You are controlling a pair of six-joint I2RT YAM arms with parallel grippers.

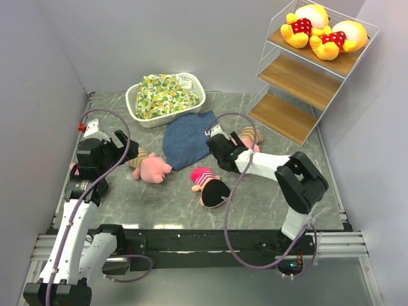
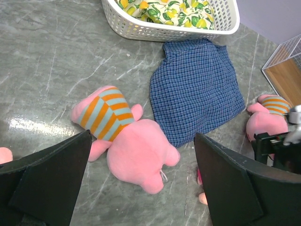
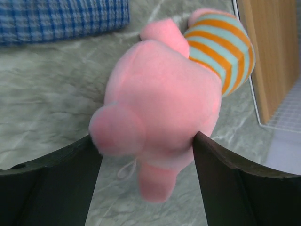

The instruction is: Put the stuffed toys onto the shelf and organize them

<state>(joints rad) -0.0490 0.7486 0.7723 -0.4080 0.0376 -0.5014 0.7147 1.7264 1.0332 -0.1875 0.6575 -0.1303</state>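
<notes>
While your right gripper [image 3: 148,141] stands spread wide around a pink piglet [image 3: 160,94] lying on the table [image 2: 42,61] near the shelf's [image 1: 299,80] bottom edge, your left gripper [image 2: 142,136], even wider, hangs above the second piglet [image 2: 127,146], which touches the blue cloth [image 2: 197,89] on its right.

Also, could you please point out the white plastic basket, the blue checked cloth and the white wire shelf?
White plastic basket [image 2: 155,30]: left wrist view, front wall.
Blue checked cloth [image 2: 195,89]: left wrist view, middle.
White wire shelf [image 1: 299,80]: top view, middle board.
</notes>
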